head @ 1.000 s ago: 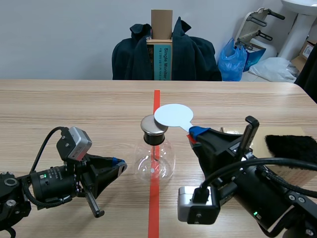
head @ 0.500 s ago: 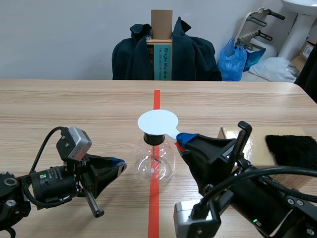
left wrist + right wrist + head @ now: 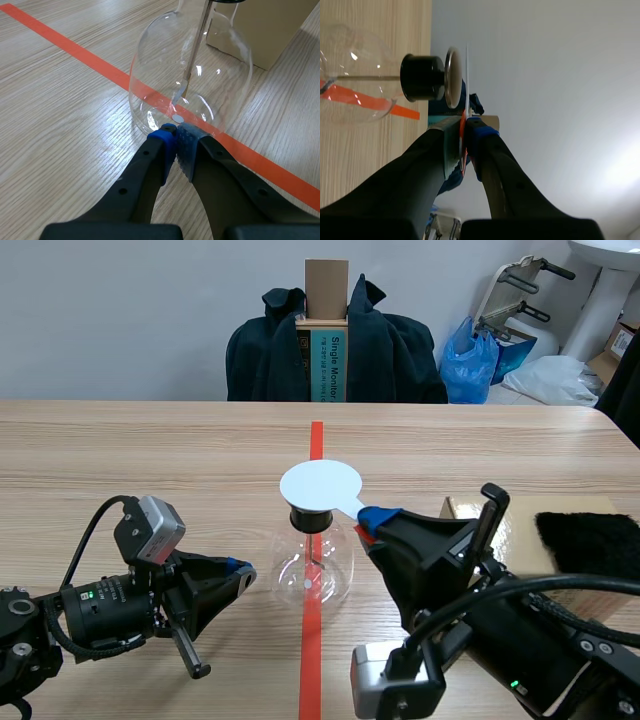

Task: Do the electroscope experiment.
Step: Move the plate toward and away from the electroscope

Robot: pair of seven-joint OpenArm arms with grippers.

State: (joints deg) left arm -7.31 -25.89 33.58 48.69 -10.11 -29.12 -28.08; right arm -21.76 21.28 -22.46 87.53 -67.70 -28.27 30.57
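The electroscope is a round glass flask [image 3: 312, 578] with a black stopper and a metal rod [image 3: 192, 60] inside, standing on the red tape line. A white disc [image 3: 320, 485] on a short handle lies flat over its top and hides the metal cap there. My right gripper [image 3: 372, 517] is shut on the disc's handle. In the right wrist view the disc [image 3: 467, 75] shows edge-on against the metal cap [image 3: 452, 77], held by the gripper [image 3: 464, 127]. My left gripper [image 3: 238, 568] [image 3: 175, 137] is shut, its tips at the base of the flask [image 3: 190, 75].
A cardboard box [image 3: 530, 545] lies at the right with a black fur cloth [image 3: 588, 540] on it. The box [image 3: 260, 30] stands to the right of the flask. A chair draped with a dark coat [image 3: 335, 345] stands across the table.
My right gripper has carried the white disc left from beside the metal cap to directly over it, then held almost still. The left arm has not moved.
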